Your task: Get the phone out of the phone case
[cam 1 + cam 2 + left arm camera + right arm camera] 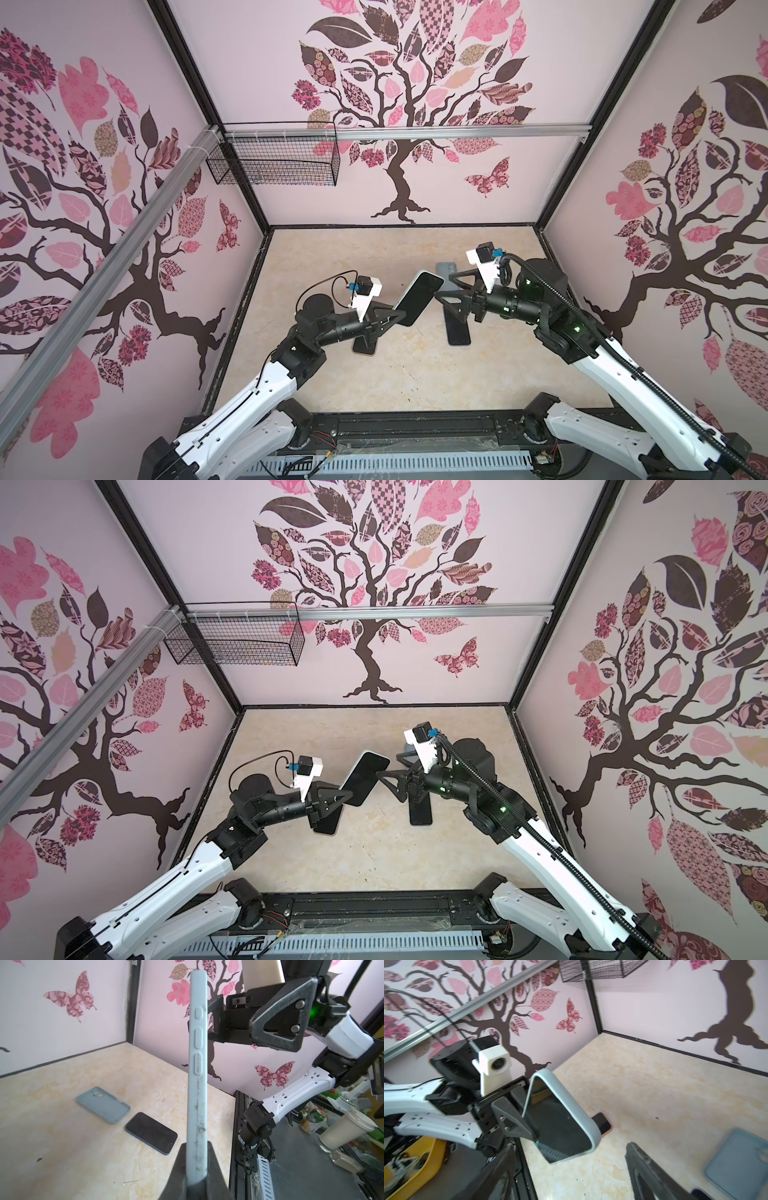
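Observation:
A phone point(417, 299) with a dark screen sits inside a pale blue-grey phone case point(197, 1064) and is held in the air above the table's middle. My left gripper point(398, 318) point(196, 1167) is shut on the cased phone's near end, one finger on each face. In both top views the phone point(365, 777) slants up toward the right arm. My right gripper point(446, 286) point(571, 1172) is open, close to the phone's far end, touching nothing. From the right wrist view the screen point(562, 1122) faces the camera.
An empty blue-grey case point(102, 1104) point(737, 1163) lies flat on the table, with a bare black phone point(151, 1132) point(457, 332) beside it. Another phone point(365, 345) lies under the left arm. A wire basket point(274, 162) hangs on the back wall.

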